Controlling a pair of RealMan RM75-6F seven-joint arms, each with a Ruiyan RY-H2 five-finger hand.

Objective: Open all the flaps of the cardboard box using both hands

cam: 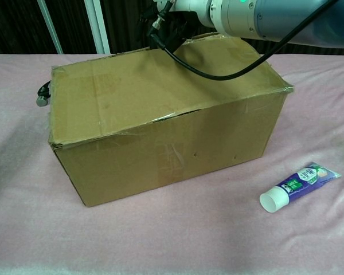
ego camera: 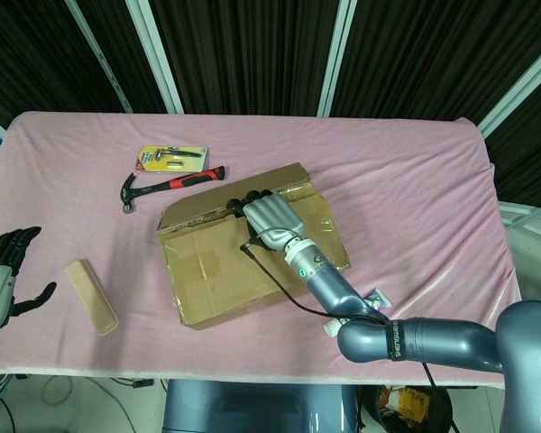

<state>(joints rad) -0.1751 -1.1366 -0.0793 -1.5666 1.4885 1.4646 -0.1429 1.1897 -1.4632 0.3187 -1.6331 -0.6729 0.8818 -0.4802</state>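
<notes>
The right robot hand (ego camera: pixel 272 216) rests on the brown cardboard box (ego camera: pixel 218 266) — grip unclear, flaps closed. The left robot hand (ego camera: pixel 2 271) hangs open. The purple-and-white tube (cam: pixel 297 184) carries print — too small to read.

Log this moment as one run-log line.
cardboard box: flaps closed | right hand: on box top, far edge | left hand: idle, off table

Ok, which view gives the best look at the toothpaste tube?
The chest view: the toothpaste tube lies fully visible on the pink cloth, right of the cardboard box, white cap toward the camera. In the head view only its cap and a sliver show beside the right arm.
</notes>
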